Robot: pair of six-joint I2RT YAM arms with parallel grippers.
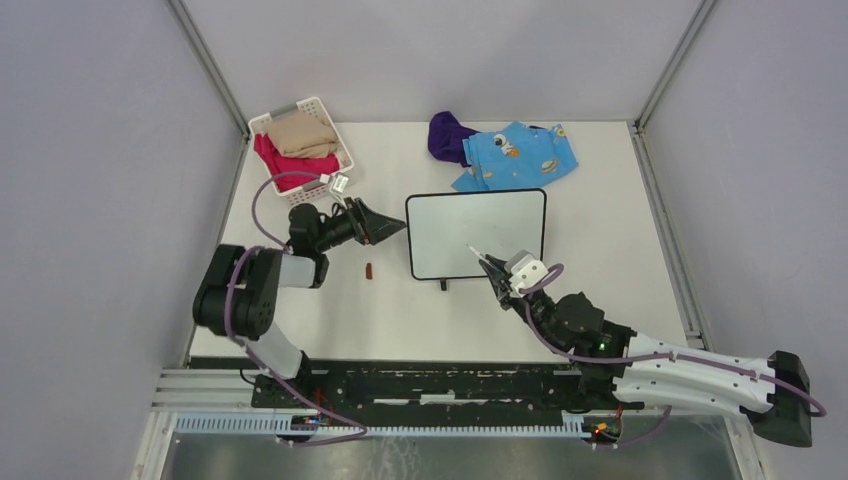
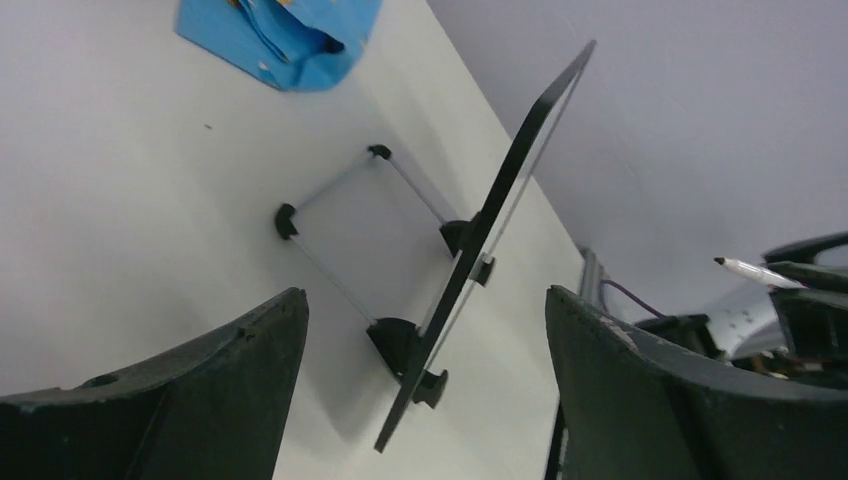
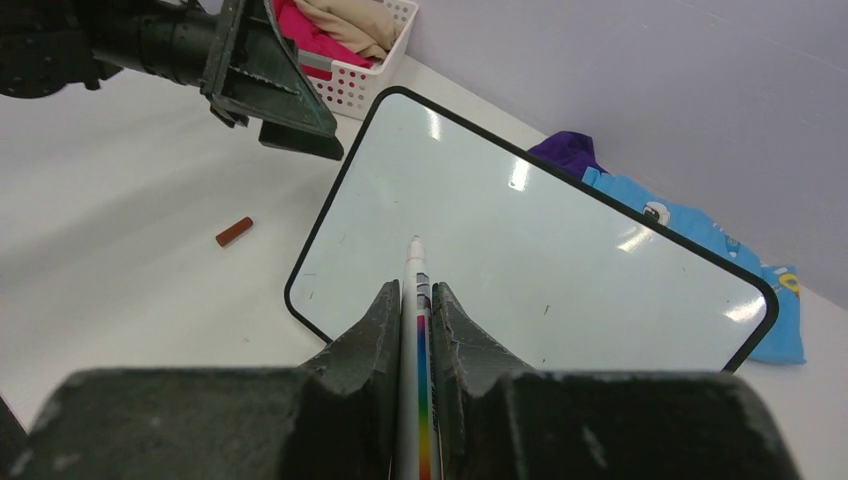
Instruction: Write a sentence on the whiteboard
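Note:
The whiteboard [image 1: 476, 233] stands tilted on its feet at mid-table; its face [image 3: 530, 240] is blank, with no sentence showing. In the left wrist view it appears edge-on [image 2: 500, 235] with its wire stand. My right gripper [image 1: 497, 272] is shut on a white marker [image 3: 413, 300] with a rainbow stripe; the tip hovers at the board's lower middle, and I cannot tell if it touches. The marker also shows in the left wrist view [image 2: 752, 270]. My left gripper [image 1: 393, 228] is open and empty [image 2: 420, 300], just off the board's left edge.
A reddish-brown marker cap [image 1: 371, 270] lies on the table left of the board. A white slatted basket [image 1: 341, 140] with red and tan clothes stands at the back left. Purple cloth [image 1: 448, 135] and blue patterned cloth [image 1: 515, 155] lie behind the board.

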